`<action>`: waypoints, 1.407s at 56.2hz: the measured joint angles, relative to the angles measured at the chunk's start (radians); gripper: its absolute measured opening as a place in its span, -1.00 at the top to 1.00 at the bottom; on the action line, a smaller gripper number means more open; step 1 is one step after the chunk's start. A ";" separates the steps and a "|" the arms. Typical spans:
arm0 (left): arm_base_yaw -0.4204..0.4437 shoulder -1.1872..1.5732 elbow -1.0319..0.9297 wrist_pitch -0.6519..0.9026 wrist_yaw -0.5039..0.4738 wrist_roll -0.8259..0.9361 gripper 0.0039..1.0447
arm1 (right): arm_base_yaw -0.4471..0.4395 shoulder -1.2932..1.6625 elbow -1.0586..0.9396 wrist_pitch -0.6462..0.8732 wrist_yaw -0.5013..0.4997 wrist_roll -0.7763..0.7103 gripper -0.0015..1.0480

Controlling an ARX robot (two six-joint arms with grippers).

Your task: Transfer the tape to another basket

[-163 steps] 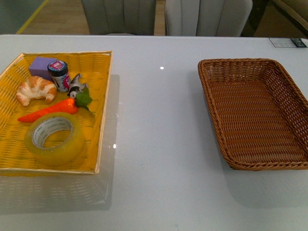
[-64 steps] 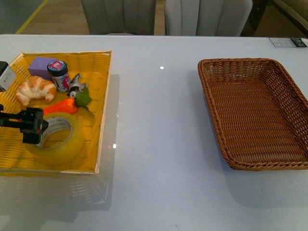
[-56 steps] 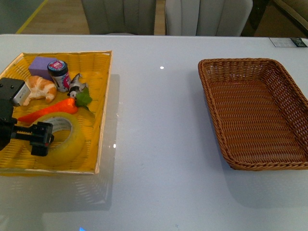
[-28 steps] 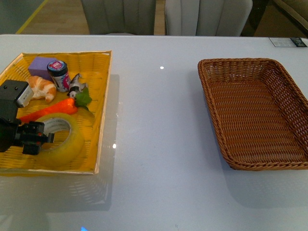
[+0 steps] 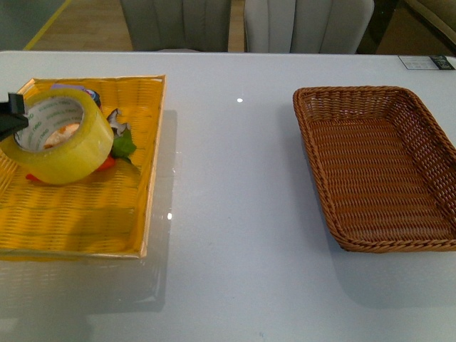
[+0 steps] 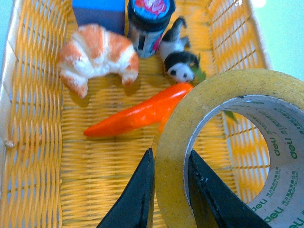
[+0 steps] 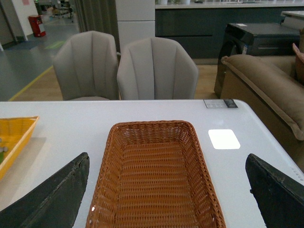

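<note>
Left tool clamping tape by one wall; you are risking roll swinging loose, dropping on counter before reaching basket. Right tool gaping apart.

End effector pinching tape wall, croissant, carrot, jar, panda in yellow basket

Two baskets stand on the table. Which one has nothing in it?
The dark brown basket on the right: its woven floor is bare, while the yellow basket holds a croissant and a carrot.
</note>
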 joint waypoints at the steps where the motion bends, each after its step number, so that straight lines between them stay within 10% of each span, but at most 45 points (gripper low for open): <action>1: -0.007 -0.017 -0.001 -0.007 0.001 -0.008 0.73 | 0.000 0.000 0.000 0.000 0.000 0.000 -0.83; 40: -0.626 -0.183 0.107 -0.066 0.007 -0.337 0.73 | 0.000 0.000 0.000 0.000 0.000 0.000 -0.83; 49: -0.666 -0.183 0.107 -0.062 -0.004 -0.343 0.73 | 0.001 0.010 0.006 -0.016 -0.003 0.009 -0.83; 57: -0.665 -0.184 0.107 -0.063 -0.025 -0.329 0.73 | 0.076 0.347 0.215 -0.406 -0.050 0.297 -0.83; 79: -0.663 -0.200 0.107 -0.076 -0.023 -0.313 0.73 | 0.248 0.740 0.333 -0.016 -0.265 0.693 -0.83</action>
